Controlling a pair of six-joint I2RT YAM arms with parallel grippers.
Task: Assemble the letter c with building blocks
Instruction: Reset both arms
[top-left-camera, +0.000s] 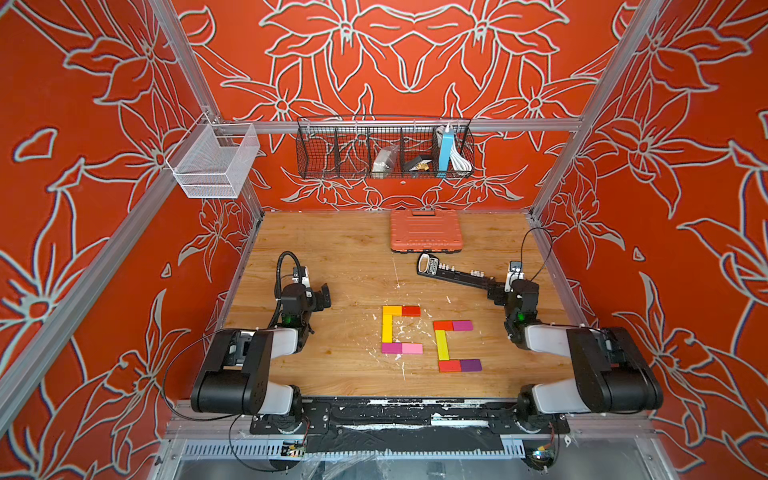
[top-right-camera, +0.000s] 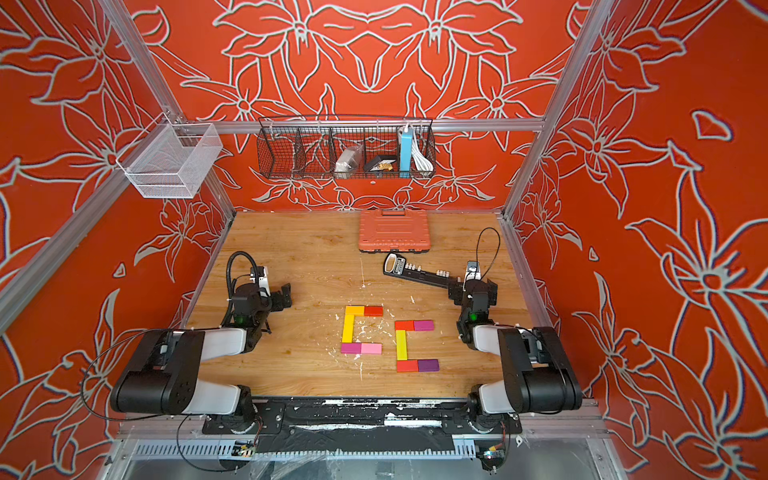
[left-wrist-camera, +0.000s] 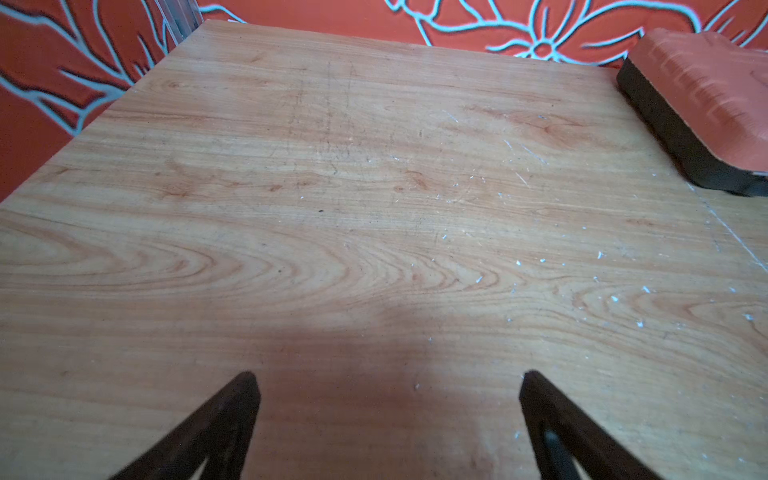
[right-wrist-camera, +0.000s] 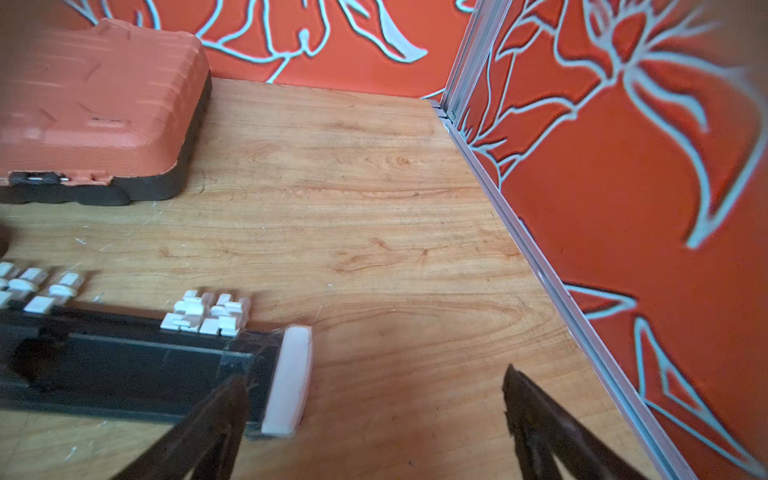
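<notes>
I find the building blocks (top-right-camera: 401, 345) lying flat on the wooden table (top-left-camera: 332, 249). They are set out as two letter shapes between the arms, both opening toward the right arm's side.

The nearer C (top-left-camera: 442, 345) has a long yellow spine. An orange-red and a magenta piece run across its far end and a red and a purple piece across its near end, each touching its neighbour. The farther C (top-left-camera: 387, 328) sits just beside it on the left arm's side. It also has a yellow spine, with orange and red at the far end and magenta and pink at the near end. Both arms stand apart from the shapes.

Left gripper (left-wrist-camera: 386, 386): jaws wide apart over bare wood.

Right gripper (right-wrist-camera: 374, 386): jaws wide apart. One finger sits in front of the white-capped end of the black bar (top-left-camera: 457, 275) — I cannot tell whether it touches.

Beyond the bar, the orange case (top-left-camera: 426, 230) lies closed near the back wall. On the rail above hang a black wire basket (top-left-camera: 384, 147) and, toward the left arm's side, a white mesh basket (top-left-camera: 212, 164).
</notes>
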